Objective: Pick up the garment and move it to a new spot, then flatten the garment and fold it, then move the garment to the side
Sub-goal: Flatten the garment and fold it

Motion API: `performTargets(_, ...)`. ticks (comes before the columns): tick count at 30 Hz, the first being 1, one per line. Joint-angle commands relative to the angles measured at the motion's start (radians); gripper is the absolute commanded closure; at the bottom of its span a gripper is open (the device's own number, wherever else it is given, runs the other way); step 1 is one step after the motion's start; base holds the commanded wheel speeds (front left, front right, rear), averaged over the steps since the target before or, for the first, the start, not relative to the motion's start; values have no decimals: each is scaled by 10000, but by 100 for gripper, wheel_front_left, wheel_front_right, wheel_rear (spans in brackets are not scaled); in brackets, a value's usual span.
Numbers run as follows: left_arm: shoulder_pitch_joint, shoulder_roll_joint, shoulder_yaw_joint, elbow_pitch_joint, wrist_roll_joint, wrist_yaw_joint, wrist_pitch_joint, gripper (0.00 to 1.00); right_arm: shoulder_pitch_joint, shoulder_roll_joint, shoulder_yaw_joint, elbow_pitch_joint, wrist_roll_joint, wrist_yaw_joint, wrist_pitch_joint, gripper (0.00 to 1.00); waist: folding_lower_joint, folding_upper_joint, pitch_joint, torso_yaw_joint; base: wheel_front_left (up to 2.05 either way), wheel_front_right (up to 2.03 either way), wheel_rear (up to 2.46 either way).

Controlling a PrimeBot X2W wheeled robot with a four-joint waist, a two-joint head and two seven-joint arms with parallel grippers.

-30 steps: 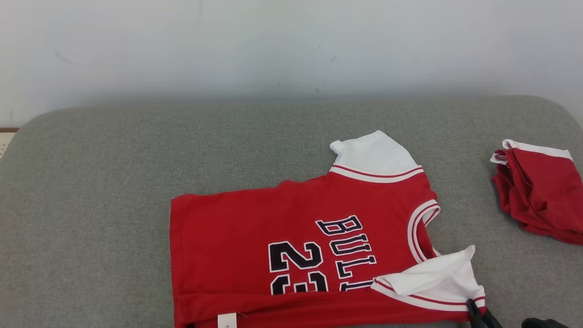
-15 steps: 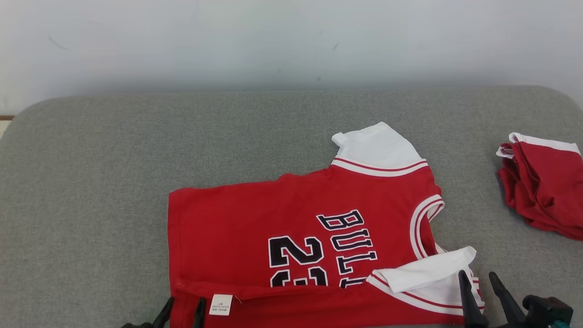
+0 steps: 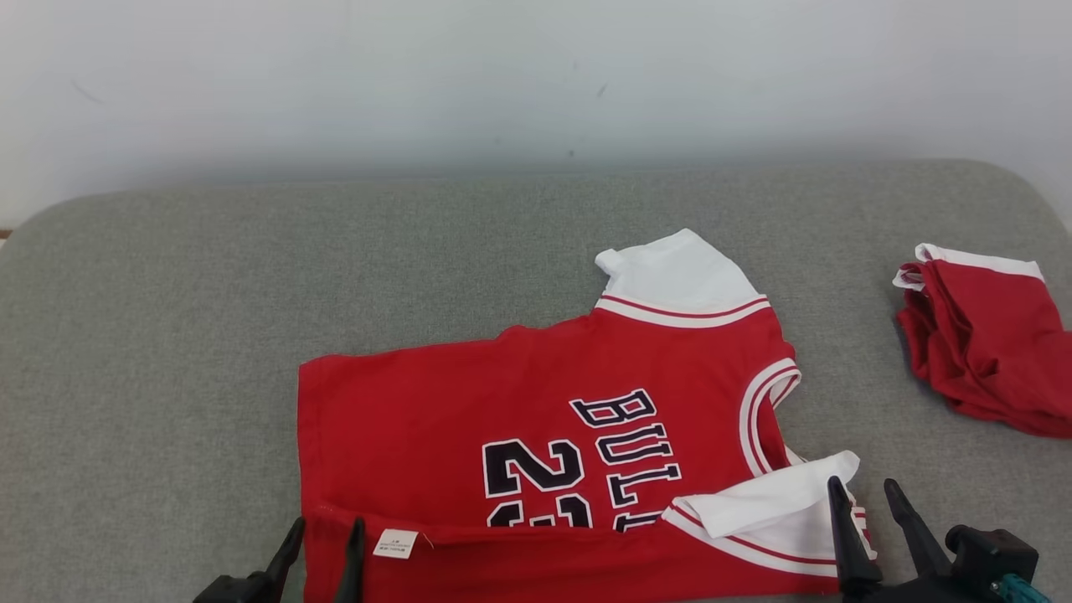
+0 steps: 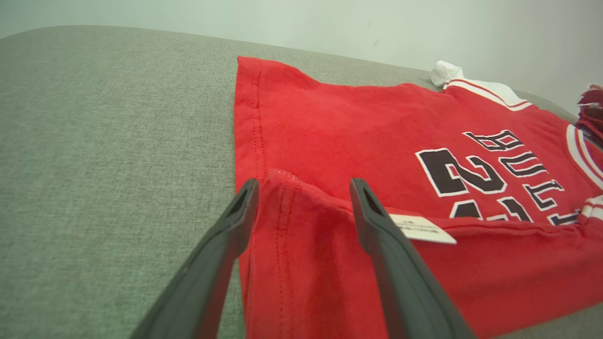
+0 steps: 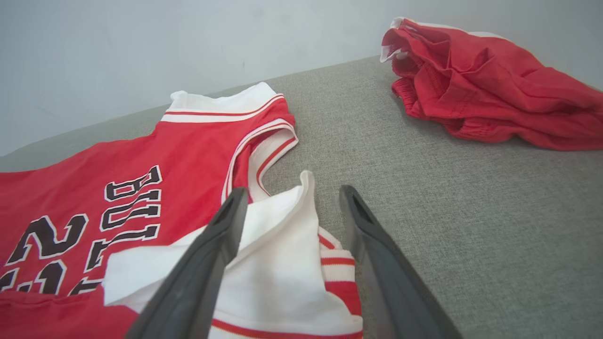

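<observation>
red no. 23 jersey (image 3: 536, 419) lies lower centre of head view on grey cushion (image 3: 167, 335), bottom edge folded over. my left gripper (image 3: 327, 526) and right gripper (image 3: 861, 483): jaws wide, holding nothing, at its 2 lower corners. i judge it light, limp; pinch folded hem and sleeve seam.

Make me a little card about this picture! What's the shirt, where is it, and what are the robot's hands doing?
Shirt: red jersey, near edge folded over, white label showing
Where: grey cushion
Left gripper: open, either side of the folded corner
Right gripper: open, by the white sleeve
Also there: red bundle, far right
</observation>
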Motion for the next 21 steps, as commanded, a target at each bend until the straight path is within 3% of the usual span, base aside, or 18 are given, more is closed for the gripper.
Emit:
performTargets(1,322,14,53,-168,115,104,-10,0,74,68,96,37,-40,-14,2,0,0,0,-178,-83,0,0,0)
performTargets(12,1072,13,260,-979,101,441,-10,0,430,139,412,92,-4,-14,3,0,0,0,-518,61,0,0,0)
performTargets(21,1270,14,254,-1206,135,458,-12,0,568,74,811,116,-77,-14,3,0,0,0,-502,403,0,0,0)
